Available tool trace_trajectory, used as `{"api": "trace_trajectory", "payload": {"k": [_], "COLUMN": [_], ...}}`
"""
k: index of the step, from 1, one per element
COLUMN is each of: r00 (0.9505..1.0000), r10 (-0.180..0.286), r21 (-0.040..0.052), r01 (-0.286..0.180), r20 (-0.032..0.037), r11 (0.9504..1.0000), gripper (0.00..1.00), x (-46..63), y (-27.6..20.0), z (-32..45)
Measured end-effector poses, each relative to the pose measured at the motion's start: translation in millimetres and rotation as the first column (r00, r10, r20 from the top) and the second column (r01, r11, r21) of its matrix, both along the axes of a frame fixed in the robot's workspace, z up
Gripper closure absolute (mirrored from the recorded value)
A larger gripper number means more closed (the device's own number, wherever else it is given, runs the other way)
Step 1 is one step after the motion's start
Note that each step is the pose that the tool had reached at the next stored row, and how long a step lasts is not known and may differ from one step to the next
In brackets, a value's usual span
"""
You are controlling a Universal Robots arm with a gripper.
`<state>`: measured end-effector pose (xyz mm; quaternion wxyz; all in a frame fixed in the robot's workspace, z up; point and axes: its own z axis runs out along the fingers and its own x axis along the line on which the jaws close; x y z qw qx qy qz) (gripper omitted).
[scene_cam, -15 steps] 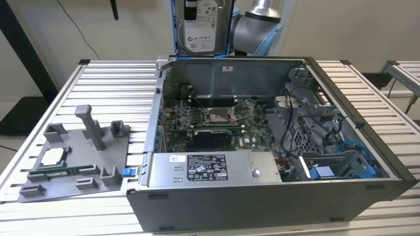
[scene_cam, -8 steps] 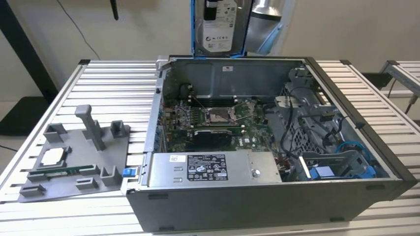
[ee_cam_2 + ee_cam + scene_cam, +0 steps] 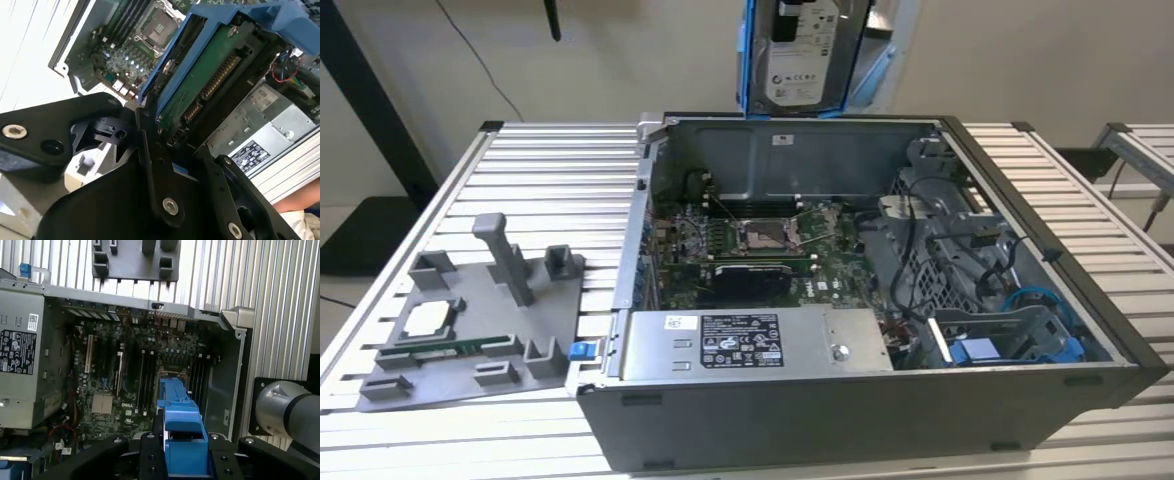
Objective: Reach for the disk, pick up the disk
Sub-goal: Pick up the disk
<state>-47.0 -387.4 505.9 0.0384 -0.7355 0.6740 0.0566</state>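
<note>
Black claw (image 3: 165, 150) pinching flat silver-metal disk with blue plastic rails (image 3: 210, 75), held edge-up above open grey computer case (image 3: 1067, 300). Same disk, white label showing, high at frame top in exterior view (image 3: 801, 60). Green motherboard (image 3: 130, 370) directly below. Grey fixture tray (image 3: 467, 330) on slatted metal table (image 3: 547, 180), exterior view's left.

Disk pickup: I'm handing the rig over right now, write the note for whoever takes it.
Gripper: shut on the disk, clamped by its blue rails.
Disk: held upright in the air above the open computer case, label facing the exterior view, clear of the motherboard below.
Done: reach and pick-up.
Left: nothing of this task; the disk is not set down anywhere.
</note>
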Motion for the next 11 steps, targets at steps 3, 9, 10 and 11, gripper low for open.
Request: {"api": "trace_trajectory", "payload": {"k": [3, 9, 10, 11], "r00": [1.0, 1.0, 1.0, 1.0], "r10": [0.0, 0.0, 0.0, 0.0], "r21": [-0.0002, 0.0, 0.0002, 0.0001], "r01": [0.0, 0.0, 0.0, 0.0], "r20": [-0.0001, 0.0, 0.0, 0.0], "r11": [1.0, 1.0, 1.0, 1.0], "gripper": [1.0, 1.0, 1.0, 1.0], "x": [13.6, 39.0, 43.8, 48.2], "y": [0.0, 0.0, 0.0, 0.0], "z": [0.1, 0.0, -0.1, -0.1]}}
